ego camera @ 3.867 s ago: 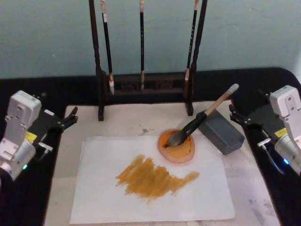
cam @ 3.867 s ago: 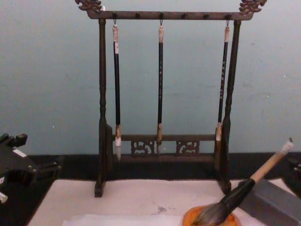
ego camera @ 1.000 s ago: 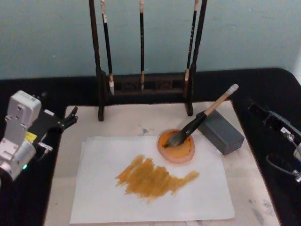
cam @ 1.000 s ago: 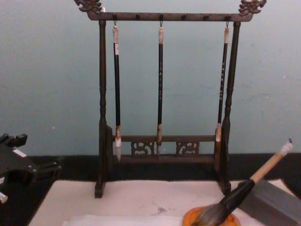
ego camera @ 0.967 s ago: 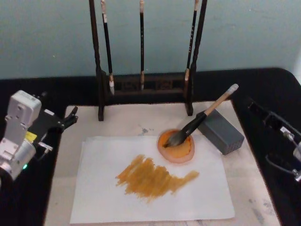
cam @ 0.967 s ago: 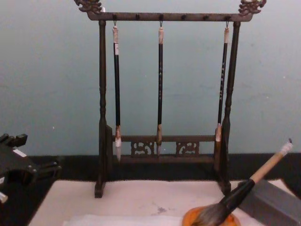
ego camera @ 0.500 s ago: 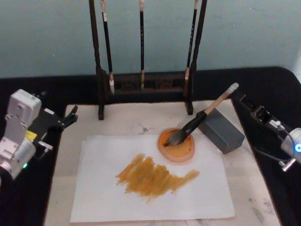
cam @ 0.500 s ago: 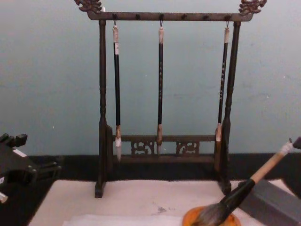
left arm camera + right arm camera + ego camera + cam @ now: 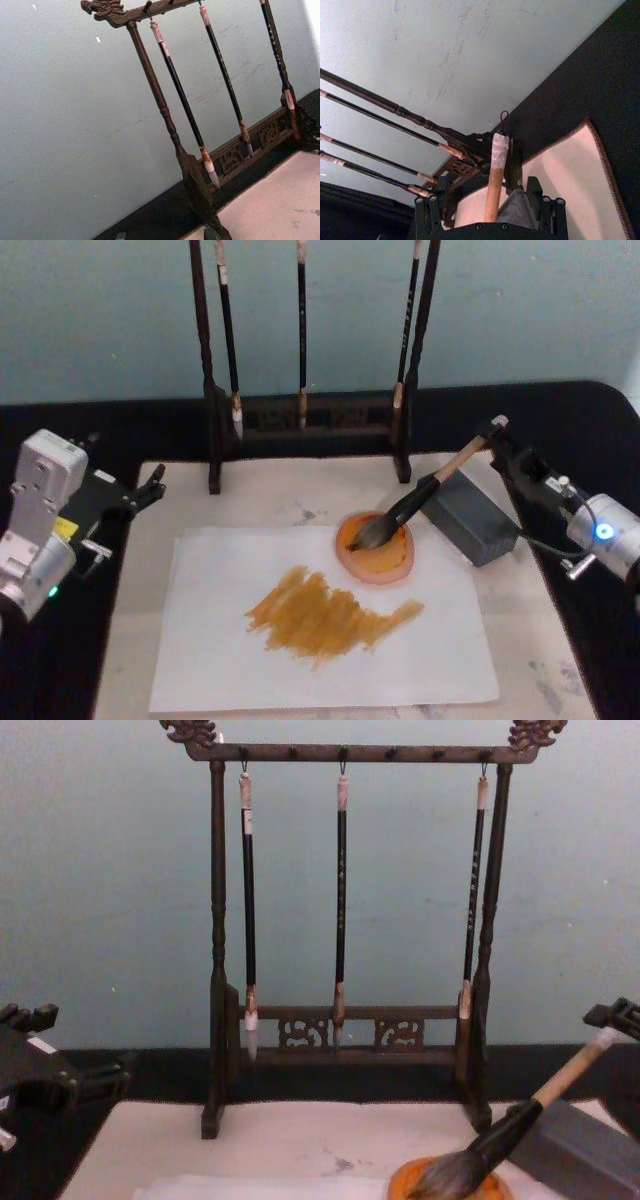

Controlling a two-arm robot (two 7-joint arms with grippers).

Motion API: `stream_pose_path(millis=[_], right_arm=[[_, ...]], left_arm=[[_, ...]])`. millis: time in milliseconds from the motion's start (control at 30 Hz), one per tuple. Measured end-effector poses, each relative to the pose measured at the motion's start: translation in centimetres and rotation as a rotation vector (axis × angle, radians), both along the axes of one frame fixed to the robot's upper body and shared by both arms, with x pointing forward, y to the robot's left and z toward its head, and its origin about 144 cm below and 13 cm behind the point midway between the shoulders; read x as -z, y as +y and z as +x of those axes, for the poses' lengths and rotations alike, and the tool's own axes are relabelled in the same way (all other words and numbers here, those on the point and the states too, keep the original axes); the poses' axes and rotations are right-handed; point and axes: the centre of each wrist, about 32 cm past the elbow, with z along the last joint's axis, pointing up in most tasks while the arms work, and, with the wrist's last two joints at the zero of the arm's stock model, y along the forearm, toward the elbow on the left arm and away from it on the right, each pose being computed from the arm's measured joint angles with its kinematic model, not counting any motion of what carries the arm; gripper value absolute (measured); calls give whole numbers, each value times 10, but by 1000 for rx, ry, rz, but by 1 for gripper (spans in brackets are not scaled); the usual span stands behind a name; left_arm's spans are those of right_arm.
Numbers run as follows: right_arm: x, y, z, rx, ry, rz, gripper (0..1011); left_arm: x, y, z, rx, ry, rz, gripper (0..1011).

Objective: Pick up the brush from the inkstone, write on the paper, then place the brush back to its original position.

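The brush (image 9: 432, 483) lies slanted, its dark tuft in the orange inkstone (image 9: 380, 558) and its tan handle propped on a grey block (image 9: 470, 518). My right gripper (image 9: 503, 448) is at the handle's whitish end, open. In the right wrist view the handle (image 9: 493, 180) rises between the two fingers with a gap on each side. The chest view shows the right gripper (image 9: 615, 1016) just above the handle tip. The paper (image 9: 230, 660) lies in front of the inkstone with an orange-brown smear. My left gripper (image 9: 148, 486) is parked open at the mat's left edge.
A dark wooden brush rack (image 9: 300, 422) stands at the back of the cream mat (image 9: 260, 498), with three thin black brushes hanging from it (image 9: 341, 900). Black table surface surrounds the mat. A pale wall lies close behind the rack.
My right arm has swung in from the right edge, and its open gripper has come up to the end of the brush handle. The brush and the left arm have stayed still.
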Motion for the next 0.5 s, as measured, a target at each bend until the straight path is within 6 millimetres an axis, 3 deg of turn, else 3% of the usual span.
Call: stream_pose_path(millis=[500], right_arm=[[4, 8, 24, 9, 2, 13, 1000]], left_arm=[[0, 0, 0, 0, 0, 0, 1010]])
